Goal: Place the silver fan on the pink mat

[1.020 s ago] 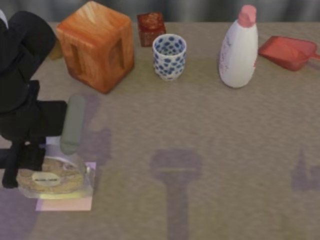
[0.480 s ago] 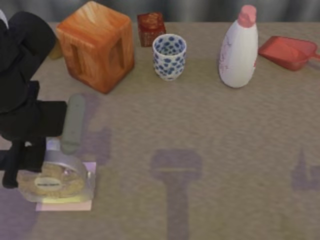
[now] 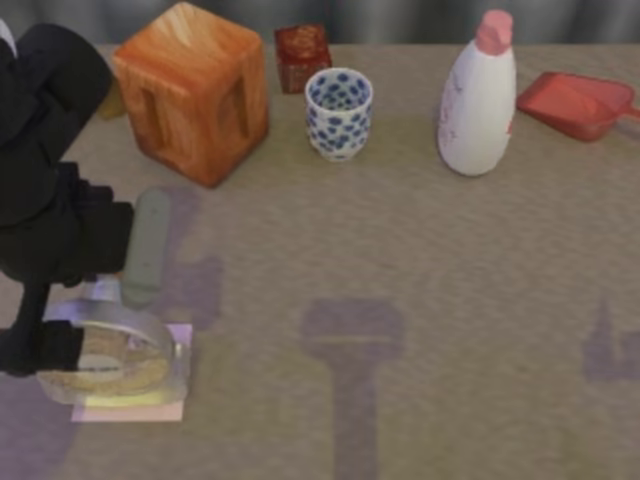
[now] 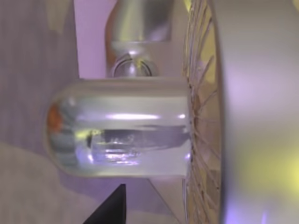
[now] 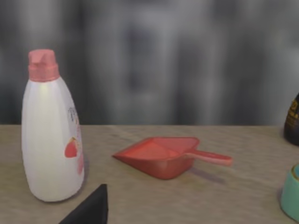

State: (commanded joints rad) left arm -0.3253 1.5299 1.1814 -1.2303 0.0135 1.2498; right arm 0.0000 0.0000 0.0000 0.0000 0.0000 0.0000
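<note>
The silver fan (image 3: 112, 352) is over the pink mat (image 3: 140, 407) at the table's front left, its shiny rim uppermost and the golden-tan grille (image 3: 105, 372) seen edge-on. My left gripper (image 3: 60, 342) reaches down from the black arm and is shut on the fan. Up close, the left wrist view shows the fan's chrome motor housing (image 4: 121, 128) and wire grille (image 4: 201, 116), with one dark fingertip (image 4: 112, 205) beside them. My right gripper (image 5: 149, 218) is outside the top view, parked and open, one fingertip (image 5: 93, 205) showing.
Along the back stand a wooden block (image 3: 195, 90), a small red-brown box (image 3: 302, 55), a blue-dotted cup (image 3: 339, 112), a white bottle with a pink cap (image 3: 478, 95) and a red scoop (image 3: 575, 103). A grey-green rod (image 3: 146, 245) lies beside the left arm.
The fan has tipped from face-up toward upright over the mat, but its pale label still shows. The left gripper has shifted slightly with it.
</note>
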